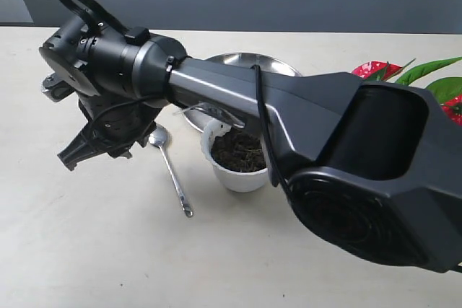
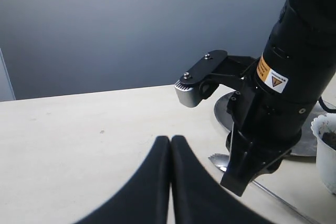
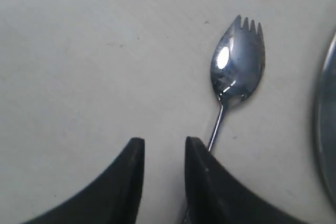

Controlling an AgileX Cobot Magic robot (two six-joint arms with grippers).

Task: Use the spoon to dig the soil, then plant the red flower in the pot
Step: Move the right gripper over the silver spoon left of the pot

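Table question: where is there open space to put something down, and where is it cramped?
The table is bare in front of the spoon and pot, and toward the left. It is crowded in the middle: the right gripper hangs over the spoon, beside the pot and the steel plate.

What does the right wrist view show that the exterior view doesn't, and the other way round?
Only the right wrist view shows the small tines at the tip of the spoon and the right end effector open, with a gap between its fingers. Only the exterior view shows the pot filled with soil, and the red flower lying at the right edge. Both show the spoon flat on the table beside the steel plate.
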